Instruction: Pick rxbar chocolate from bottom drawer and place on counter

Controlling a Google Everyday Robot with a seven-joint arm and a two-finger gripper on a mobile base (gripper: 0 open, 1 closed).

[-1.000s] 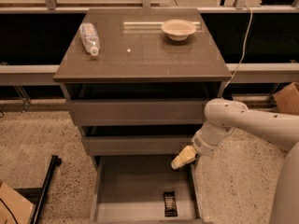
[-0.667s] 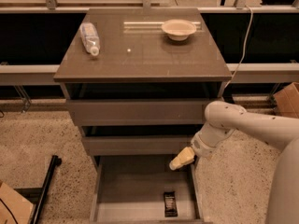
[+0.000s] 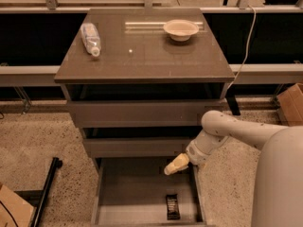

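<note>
The counter (image 3: 142, 60), my drop-off surface, tops the cabinet. The bottom drawer (image 3: 132, 193) stands pulled out, giving me access from above. My gripper (image 3: 173, 167) hovers over its rear right; clenched or released, I cannot tell. The rxbar chocolate (image 3: 173, 207) lies flat near the drawer's front.

No readable lettering, even on the rxbar chocolate (image 3: 173, 206).
</note>
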